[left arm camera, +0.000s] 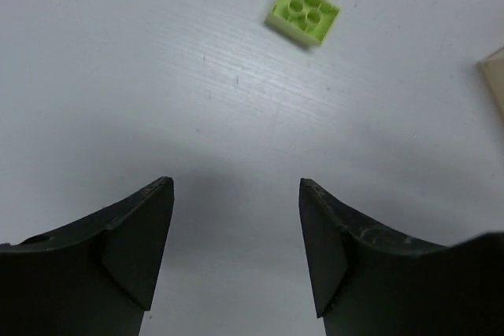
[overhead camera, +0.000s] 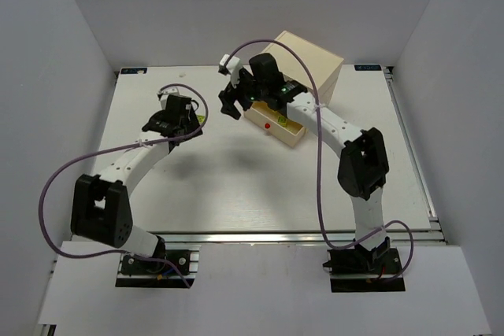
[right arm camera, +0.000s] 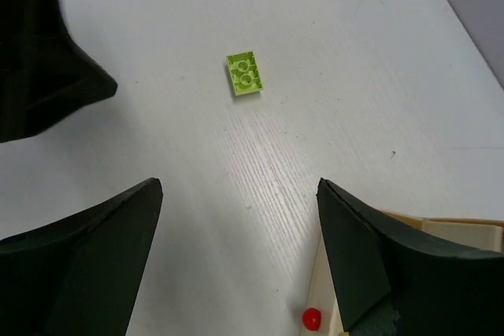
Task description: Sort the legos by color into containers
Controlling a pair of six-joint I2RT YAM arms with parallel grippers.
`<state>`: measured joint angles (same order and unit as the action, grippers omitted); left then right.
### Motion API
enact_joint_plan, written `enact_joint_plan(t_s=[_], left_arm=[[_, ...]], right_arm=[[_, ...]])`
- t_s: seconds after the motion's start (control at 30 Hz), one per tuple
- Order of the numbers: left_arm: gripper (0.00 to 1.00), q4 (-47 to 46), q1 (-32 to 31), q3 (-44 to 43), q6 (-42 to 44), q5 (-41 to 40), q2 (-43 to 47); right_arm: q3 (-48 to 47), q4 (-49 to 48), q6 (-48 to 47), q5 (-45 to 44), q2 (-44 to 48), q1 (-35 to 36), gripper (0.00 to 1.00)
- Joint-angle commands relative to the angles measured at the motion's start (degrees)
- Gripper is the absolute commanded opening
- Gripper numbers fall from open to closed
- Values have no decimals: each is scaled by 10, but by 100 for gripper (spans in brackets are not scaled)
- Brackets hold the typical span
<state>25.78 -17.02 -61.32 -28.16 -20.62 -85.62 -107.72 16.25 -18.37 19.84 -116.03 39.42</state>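
One lime-yellow lego (left arm camera: 303,12) lies hollow side up on the white table, ahead of my left gripper (left arm camera: 236,194). That gripper is open and holds nothing. In the right wrist view the same lego (right arm camera: 245,74) rests beyond my right gripper (right arm camera: 240,190), which is also open and empty. The right gripper hovers just left of the pulled-out drawer (overhead camera: 277,127) with the red knob (right arm camera: 312,319). This drawer belongs to the cream wooden chest (overhead camera: 307,64). The right arm hides part of the drawer's inside.
The left arm's black gripper body (right arm camera: 39,53) shows at the top left of the right wrist view, close to the lego. Purple cables loop over both arms. White walls close in the table on three sides.
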Motion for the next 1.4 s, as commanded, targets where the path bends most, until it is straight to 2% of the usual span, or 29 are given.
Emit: enact_joint_plan(t_s=[0.0,0.07,0.1,0.17,0.2,0.23,0.27,0.3,0.33,0.37,0.43,0.53,0.63,0.83,1.03,1.23,1.37], left_arm=[[72,0,11,-13,-68,-21,41],[62,54,24,-79,-125,-7,-41],[55,107,24,-105,-187,-1,-69],[57,143,30,-169,-253,30,-141],[59,152,36,-185,-267,46,-158],[67,147,36,-195,-278,61,-173],[71,144,41,-208,-316,71,-193],[73,140,41,-215,-328,77,-201],[79,140,41,-223,-342,79,-207],[81,139,41,-235,-372,72,-217],[87,131,41,-242,-398,68,-224],[92,133,46,-269,-439,56,-248],[93,145,46,-308,-467,47,-285],[94,196,46,-384,-507,31,-364],[94,256,46,-454,-525,23,-400],[93,272,51,-474,-531,-7,-410],[89,319,57,-550,-530,-17,-462]], right_arm=[[-47,-9,72,-53,-30,1,84],[-35,-22,121,-113,-11,-3,82],[-25,-24,160,-129,2,-9,79],[39,-44,179,-156,54,-14,74],[67,-53,200,-150,78,-22,65],[96,-72,201,-142,100,-24,59],[154,-81,198,-127,149,-27,49],[179,-84,193,-114,172,-33,16],[200,-81,186,-95,213,-37,2],[234,-76,186,-62,235,-40,0],[271,-70,143,-10,302,-51,0],[368,-99,120,7,399,-63,0],[416,-83,106,1,457,-85,0],[523,-120,97,-17,546,-111,4],[537,-120,98,-32,578,-129,4],[554,-134,102,-25,586,-138,3],[560,-141,103,-28,594,-144,3]])
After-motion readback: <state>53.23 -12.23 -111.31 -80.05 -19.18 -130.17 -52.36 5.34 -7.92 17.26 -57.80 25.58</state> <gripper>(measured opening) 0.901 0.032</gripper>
